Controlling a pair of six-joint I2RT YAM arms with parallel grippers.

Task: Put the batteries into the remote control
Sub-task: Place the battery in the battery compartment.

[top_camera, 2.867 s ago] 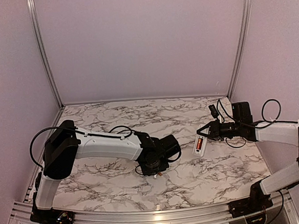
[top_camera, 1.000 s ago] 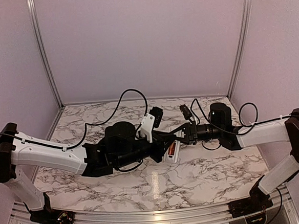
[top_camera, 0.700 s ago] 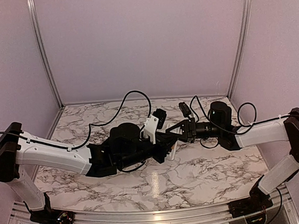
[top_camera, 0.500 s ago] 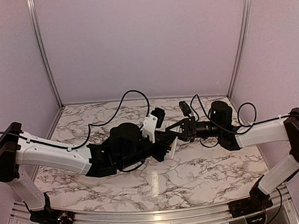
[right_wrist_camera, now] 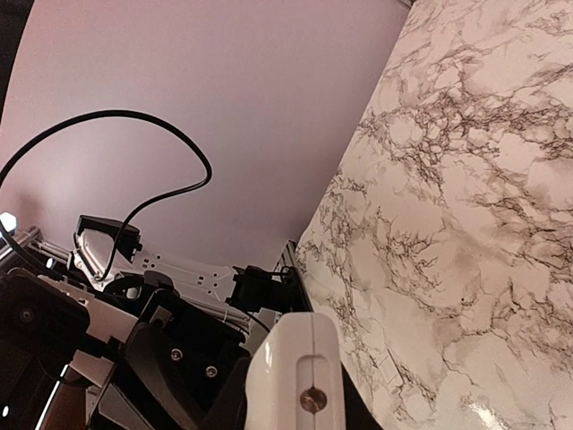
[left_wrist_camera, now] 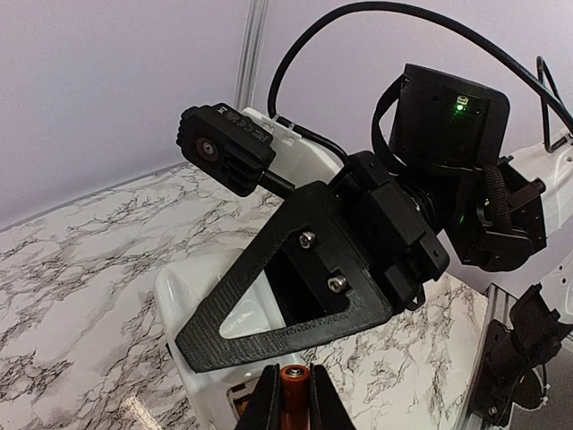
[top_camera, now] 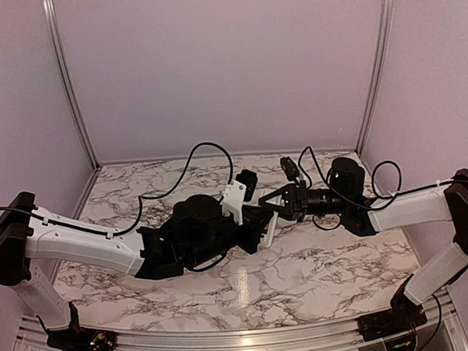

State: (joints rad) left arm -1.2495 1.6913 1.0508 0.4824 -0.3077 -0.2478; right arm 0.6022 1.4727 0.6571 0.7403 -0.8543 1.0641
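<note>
My right gripper (top_camera: 278, 207) is shut on the white remote control (top_camera: 267, 234) and holds it above the table's middle. In the right wrist view the remote's rounded end (right_wrist_camera: 300, 376) sits between my right gripper's (right_wrist_camera: 295, 399) dark fingers. My left gripper (top_camera: 252, 229) meets it from the left. In the left wrist view my left gripper (left_wrist_camera: 295, 383) is shut on an orange-red battery (left_wrist_camera: 295, 394), silvery end up, right at the remote's white back (left_wrist_camera: 192, 300). A recess edge (left_wrist_camera: 240, 408) shows beside it with a hint of orange inside. The right gripper's black finger (left_wrist_camera: 295, 296) lies across the remote.
The marble table (top_camera: 321, 274) has metal rails at its near edge (top_camera: 229, 340) and purple walls on three sides. Black cables loop above both wrists (top_camera: 208, 149). The right wrist camera (left_wrist_camera: 224, 148) sits close over the remote.
Both grippers have drawn together over the table's middle. The left gripper with the battery has closed in on the remote, whose orange-showing back is now hidden in the top view.
</note>
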